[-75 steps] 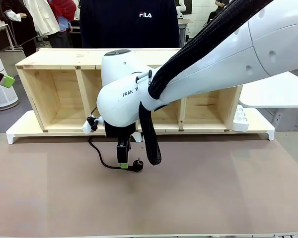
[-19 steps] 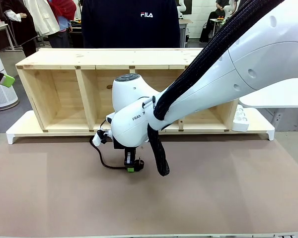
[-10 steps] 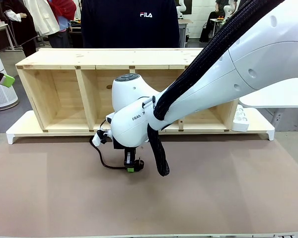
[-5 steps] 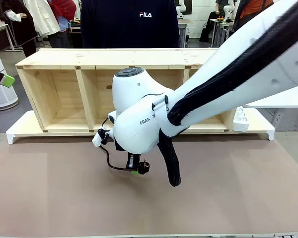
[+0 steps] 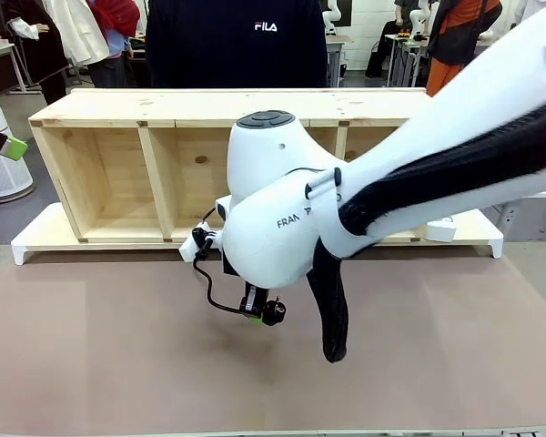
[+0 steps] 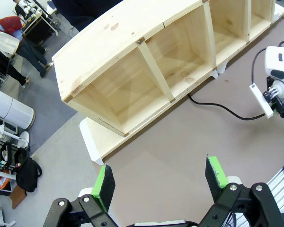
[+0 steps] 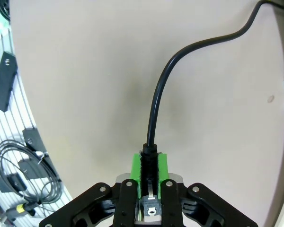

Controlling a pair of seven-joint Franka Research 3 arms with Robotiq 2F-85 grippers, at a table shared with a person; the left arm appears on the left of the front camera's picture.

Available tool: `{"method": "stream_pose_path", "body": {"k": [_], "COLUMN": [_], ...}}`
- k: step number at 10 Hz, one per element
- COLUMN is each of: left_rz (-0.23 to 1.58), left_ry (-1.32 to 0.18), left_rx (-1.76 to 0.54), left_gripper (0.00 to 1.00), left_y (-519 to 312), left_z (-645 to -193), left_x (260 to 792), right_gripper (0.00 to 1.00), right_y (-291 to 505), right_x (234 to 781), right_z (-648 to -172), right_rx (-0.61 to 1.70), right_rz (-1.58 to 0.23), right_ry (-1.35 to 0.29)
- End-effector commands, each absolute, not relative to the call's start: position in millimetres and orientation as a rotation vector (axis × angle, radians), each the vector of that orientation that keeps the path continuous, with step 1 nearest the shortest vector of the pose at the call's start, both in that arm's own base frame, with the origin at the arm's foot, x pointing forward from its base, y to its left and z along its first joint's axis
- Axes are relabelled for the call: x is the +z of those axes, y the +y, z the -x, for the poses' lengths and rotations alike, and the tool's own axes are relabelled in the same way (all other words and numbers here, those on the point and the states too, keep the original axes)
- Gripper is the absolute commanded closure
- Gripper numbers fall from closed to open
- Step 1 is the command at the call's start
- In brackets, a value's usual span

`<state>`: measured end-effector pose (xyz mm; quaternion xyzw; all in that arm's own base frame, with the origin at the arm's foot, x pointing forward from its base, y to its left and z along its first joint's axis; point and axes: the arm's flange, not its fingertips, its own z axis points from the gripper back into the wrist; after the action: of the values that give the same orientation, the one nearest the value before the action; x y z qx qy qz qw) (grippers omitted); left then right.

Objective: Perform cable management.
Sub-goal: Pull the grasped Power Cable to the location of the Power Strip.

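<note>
Plug end of the cable (image 7: 156,99) clamped in the right tool (image 7: 149,163), just above the brown surface (image 5: 91,364) in front of the wooden shelf (image 5: 118,107); cord trails back toward the shelf. The left tool (image 6: 158,177): released, empty.

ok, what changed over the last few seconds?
The right gripper, shut on the cable at its plug end, swung toward the robot's right, dragging the cable's slack along. Left gripper stays open, away from the cable; wooden shelf unmoved.
</note>
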<state>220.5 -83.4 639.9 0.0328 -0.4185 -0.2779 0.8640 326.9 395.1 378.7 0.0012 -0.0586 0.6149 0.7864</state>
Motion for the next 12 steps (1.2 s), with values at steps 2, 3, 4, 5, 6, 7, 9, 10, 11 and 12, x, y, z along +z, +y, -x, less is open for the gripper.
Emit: {"method": "stream_pose_path", "body": {"k": [2,3,4,5,6,7,9,10,11,12], "left_rz": [-0.067,-0.067,-0.067,-0.067,-0.067,-0.067,-0.067,-0.067,-0.067,-0.067], "left_ry": [-0.885,-0.885,-0.885,-0.885,-0.885,-0.885,-0.885,-0.885,-0.885,-0.885], "left_rx": [-0.583,-0.583,-0.583,-0.583,-0.583,-0.583,-0.583,-0.583,-0.583,-0.583], "left_gripper": [0.00,0.00,0.00,0.00,0.00,0.00,0.00,0.00,0.00,0.00], "left_y": [-84,-84,-84,-84,-84,-84,-84,-84,-84,-84], "left_z": [-222,-222,-222,-222,-222,-222,-222,-222,-222,-222], "left_x": [639,639,639,639,639,639,639,639,639,639], "right_gripper": [0.84,0.84,0.84,0.84,0.84,0.84,0.84,0.84,0.84,0.84], "right_y": [375,371,368,366,364,357,337,326,311,296], "right_x": [392,395,398,401,403,405,411,412,413,412], "right_z": [-285,-274,-264,-253,-243,-236,-221,-213,-205,-201], "right_rx": [1.283,1.278,1.273,1.267,1.258,1.215,1.114,1.064,1.008,0.961], "right_rz": [0.004,0.013,0.013,0.000,0.004,0.014,0.009,0.014,0.011,0.005], "right_ry": [-0.202,-0.219,-0.234,-0.252,-0.263,-0.273,-0.311,-0.331,-0.352,-0.363]}}
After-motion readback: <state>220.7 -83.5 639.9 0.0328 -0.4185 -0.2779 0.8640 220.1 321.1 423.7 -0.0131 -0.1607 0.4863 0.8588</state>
